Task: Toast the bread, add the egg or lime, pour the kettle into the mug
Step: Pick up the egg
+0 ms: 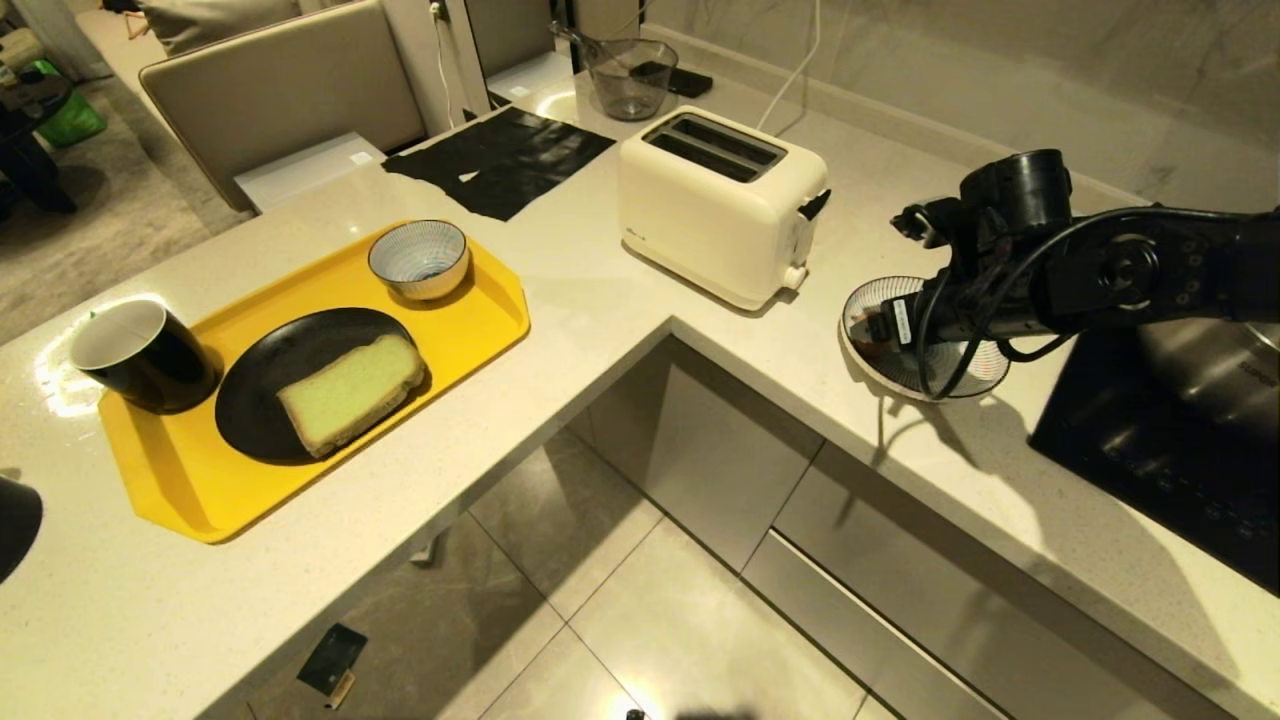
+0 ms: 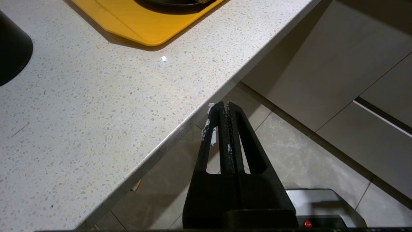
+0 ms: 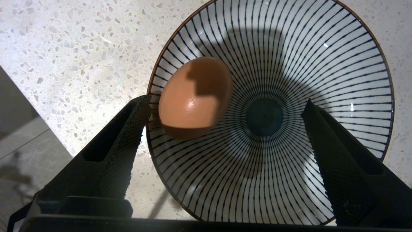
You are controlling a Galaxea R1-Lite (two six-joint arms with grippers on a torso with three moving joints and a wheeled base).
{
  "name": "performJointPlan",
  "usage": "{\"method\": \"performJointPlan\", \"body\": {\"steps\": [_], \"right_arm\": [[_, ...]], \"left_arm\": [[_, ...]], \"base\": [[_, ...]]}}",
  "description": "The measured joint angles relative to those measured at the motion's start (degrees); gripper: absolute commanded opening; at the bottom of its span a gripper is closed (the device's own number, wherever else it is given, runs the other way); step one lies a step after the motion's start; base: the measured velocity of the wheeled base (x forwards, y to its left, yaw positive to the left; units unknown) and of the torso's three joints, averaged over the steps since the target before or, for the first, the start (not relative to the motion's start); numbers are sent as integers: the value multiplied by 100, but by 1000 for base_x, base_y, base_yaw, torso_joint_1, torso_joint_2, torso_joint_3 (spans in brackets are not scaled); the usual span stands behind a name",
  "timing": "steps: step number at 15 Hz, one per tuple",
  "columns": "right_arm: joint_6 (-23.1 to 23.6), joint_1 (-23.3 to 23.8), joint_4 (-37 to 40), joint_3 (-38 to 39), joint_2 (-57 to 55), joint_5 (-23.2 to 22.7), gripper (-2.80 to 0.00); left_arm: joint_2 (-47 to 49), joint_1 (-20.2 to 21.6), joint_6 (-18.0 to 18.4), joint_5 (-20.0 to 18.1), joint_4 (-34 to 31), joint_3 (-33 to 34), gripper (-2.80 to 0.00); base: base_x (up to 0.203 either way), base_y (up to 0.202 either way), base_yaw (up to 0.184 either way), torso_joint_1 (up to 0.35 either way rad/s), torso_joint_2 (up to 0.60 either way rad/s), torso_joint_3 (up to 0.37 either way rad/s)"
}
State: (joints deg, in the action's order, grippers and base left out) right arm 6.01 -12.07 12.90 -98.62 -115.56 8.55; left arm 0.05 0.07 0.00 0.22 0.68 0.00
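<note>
A light-brown egg (image 3: 194, 96) lies against the side of a blue-and-white striped bowl (image 3: 276, 180) on the counter right of the toaster (image 1: 715, 200). My right gripper (image 3: 227, 100) hangs open just above that bowl, one finger past the rim beside the egg, nothing between the fingers. In the head view the right arm hides the egg in this bowl (image 1: 975, 385). The bread (image 1: 350, 392) lies on a black plate (image 1: 260, 420). The mug (image 1: 140, 355) stands at the tray's left corner. The kettle is not clearly in view. My left gripper (image 2: 223, 104) is shut and empty, off the counter's edge.
A yellow tray (image 1: 180, 480) also holds a small striped bowl (image 1: 418, 258). A steel pot (image 1: 1220, 365) sits on the black hob (image 1: 1150, 440). A glass jug (image 1: 630, 75) and black mat (image 1: 500, 160) lie behind. A black rounded thing (image 1: 15, 520) is cut off at the left.
</note>
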Motion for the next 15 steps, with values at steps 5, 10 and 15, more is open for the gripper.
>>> {"method": "performJointPlan", "body": {"steps": [5, 10, 15], "right_arm": [[0, 3, -5, -145, -122, 122, 0], [0, 6, -14, -265, -225, 149, 0], [3, 41, -15, -453, -330, 151, 0]], "left_arm": [[0, 2, 0, 0, 0, 0, -280], [0, 4, 0, -1, -2, 0, -280], [0, 5, 0, 0, -1, 0, -280]], "base": [[0, 0, 0, 0, 0, 0], [0, 0, 0, 0, 0, 0], [0, 0, 0, 0, 0, 0]]}}
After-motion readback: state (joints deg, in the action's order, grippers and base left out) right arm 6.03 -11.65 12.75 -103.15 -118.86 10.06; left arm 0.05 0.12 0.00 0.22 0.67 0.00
